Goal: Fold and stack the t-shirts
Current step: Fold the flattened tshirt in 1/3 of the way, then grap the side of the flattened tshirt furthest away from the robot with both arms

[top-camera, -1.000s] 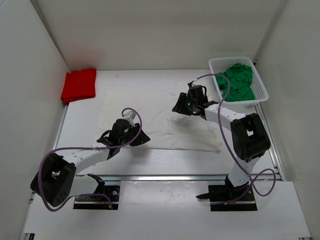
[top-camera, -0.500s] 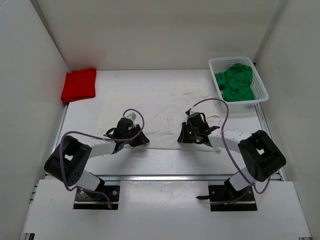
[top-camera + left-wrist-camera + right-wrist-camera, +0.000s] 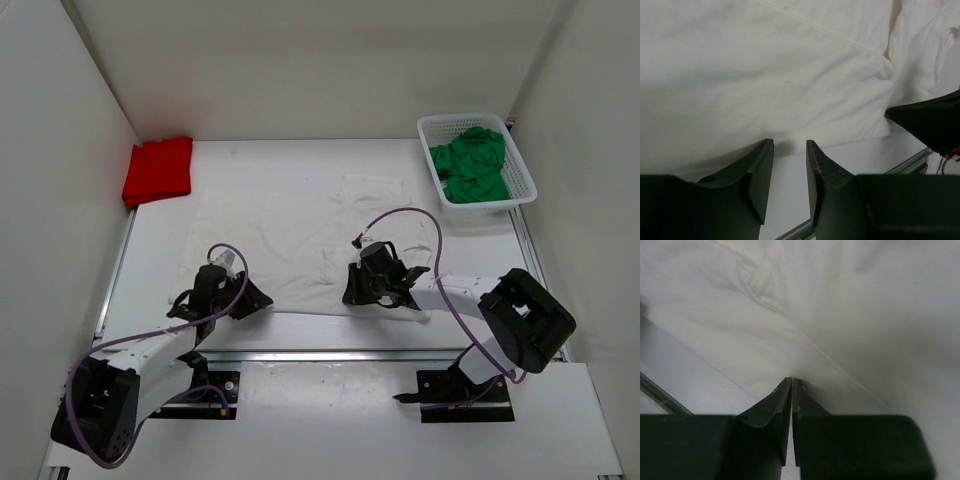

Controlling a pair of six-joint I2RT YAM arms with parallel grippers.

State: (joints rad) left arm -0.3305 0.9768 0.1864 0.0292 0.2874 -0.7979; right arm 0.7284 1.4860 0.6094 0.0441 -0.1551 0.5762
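Observation:
The white t-shirt (image 3: 290,235) lies spread on the middle of the table. My right gripper (image 3: 351,291) is shut on its near hem, right of centre; the right wrist view shows the closed gripper (image 3: 791,381) pinching the cloth (image 3: 840,300). My left gripper (image 3: 257,297) is open and empty at the near hem. In the left wrist view the gripper (image 3: 789,145) sits just short of the cloth edge (image 3: 790,65). The red t-shirt (image 3: 158,170) lies folded at the back left. The green t-shirt (image 3: 473,165) is crumpled in the basket.
A white mesh basket (image 3: 465,117) stands at the back right. White walls close in the left, back and right sides. A metal rail (image 3: 330,352) runs along the table's near edge. My right gripper shows as a black shape in the left wrist view (image 3: 932,122).
My right gripper has come from further back to the near edge, dragging the white shirt's right part with it. My left gripper has moved toward the near edge and to the left.

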